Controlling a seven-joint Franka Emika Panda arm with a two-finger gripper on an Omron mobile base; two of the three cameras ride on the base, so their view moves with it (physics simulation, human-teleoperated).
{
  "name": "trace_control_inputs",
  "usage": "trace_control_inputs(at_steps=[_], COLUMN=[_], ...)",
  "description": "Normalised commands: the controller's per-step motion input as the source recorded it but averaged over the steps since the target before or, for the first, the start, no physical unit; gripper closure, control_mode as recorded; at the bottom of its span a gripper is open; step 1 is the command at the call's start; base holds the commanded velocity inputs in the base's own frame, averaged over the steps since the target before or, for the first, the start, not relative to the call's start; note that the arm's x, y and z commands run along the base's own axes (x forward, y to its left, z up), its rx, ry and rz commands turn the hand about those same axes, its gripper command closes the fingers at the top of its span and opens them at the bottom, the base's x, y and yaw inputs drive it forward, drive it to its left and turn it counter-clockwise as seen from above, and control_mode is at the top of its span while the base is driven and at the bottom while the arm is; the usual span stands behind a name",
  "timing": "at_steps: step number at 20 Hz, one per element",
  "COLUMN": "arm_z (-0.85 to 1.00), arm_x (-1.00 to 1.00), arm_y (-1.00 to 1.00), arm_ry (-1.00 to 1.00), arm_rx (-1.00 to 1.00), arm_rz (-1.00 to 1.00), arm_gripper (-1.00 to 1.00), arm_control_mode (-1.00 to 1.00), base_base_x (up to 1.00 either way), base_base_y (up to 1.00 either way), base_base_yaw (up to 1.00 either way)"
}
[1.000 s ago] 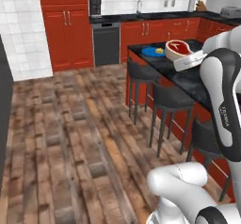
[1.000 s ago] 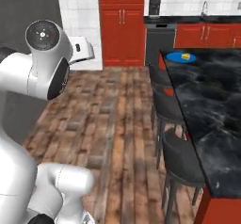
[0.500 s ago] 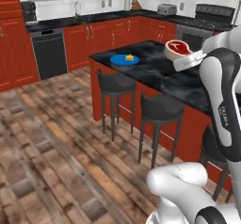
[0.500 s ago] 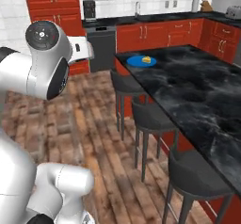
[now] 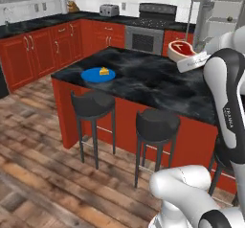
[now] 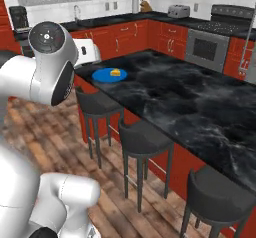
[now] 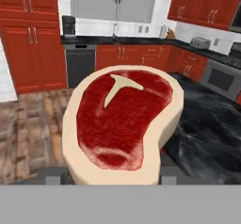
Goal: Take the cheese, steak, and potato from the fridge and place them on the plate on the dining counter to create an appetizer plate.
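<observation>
The steak, a raw-red slab with a pale tan rim and a white mark, sits between my gripper's fingers, which are shut on it. In the left base view the steak hangs in the gripper above the dining counter's right part. The blue plate lies near the counter's left corner with the yellow cheese on it. From the right base view the plate and cheese are at the counter's far left end. The potato is on a fridge shelf.
Dark stools stand along the counter's near side, also stools. The grey fridge rises behind my arm. Red cabinets, a stove and a toaster line the back wall.
The whole scene has shifted as the base turned and drove: the counter and plate have come nearer and slid left. The steak stays in the gripper.
</observation>
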Motion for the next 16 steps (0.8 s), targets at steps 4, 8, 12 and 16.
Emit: trace_control_inputs(at_steps=[4,8,12,16], arm_z=[0.00,0.00,0.00,0.00], arm_x=[0.00,0.00,0.00,0.00], arm_y=[0.00,0.00,0.00,0.00], arm_ry=[0.00,0.00,0.00,0.00], arm_rx=[0.00,0.00,0.00,0.00], arm_rz=[0.00,0.00,0.00,0.00], arm_gripper=[1.00,1.00,1.00,1.00], arm_control_mode=[1.00,1.00,1.00,1.00], base_base_x=[0.69,0.35,0.04,0.00], base_base_y=[1.00,1.00,1.00,1.00], base_base_yaw=[-0.56,-0.50,-0.41,-0.34])
